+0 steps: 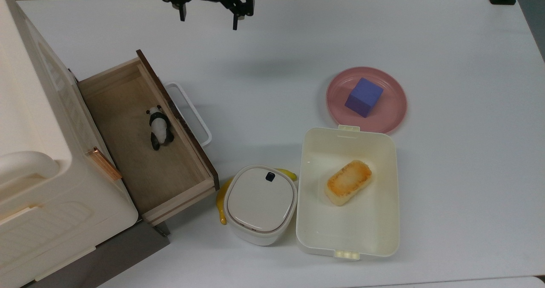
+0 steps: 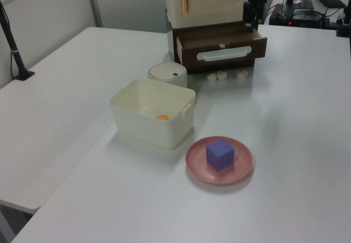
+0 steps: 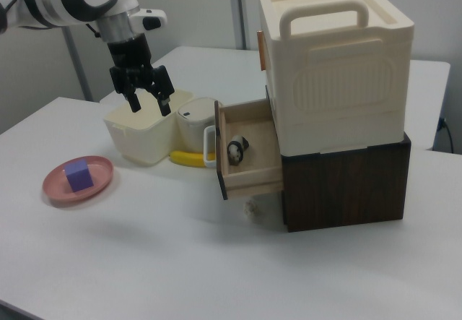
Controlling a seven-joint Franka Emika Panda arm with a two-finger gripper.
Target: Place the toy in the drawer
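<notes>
Claw (image 1: pixel 207 18) spread, empty; black-and-white panda toy (image 1: pixel 158 126) (lying) in drawer (image 1: pixel 127 147)

One toy (image 1: pixel 158 127), one drawer (image 1: pixel 127 152), one purple cube (image 1: pixel 363 97), one pink plate (image 1: pixel 394 109), one cream box (image 1: pixel 383 232), one bread-like block (image 1: pixel 348 182), one lidded container (image 1: pixel 260 203) and one banana (image 1: pixel 222 203) were counted.
</notes>
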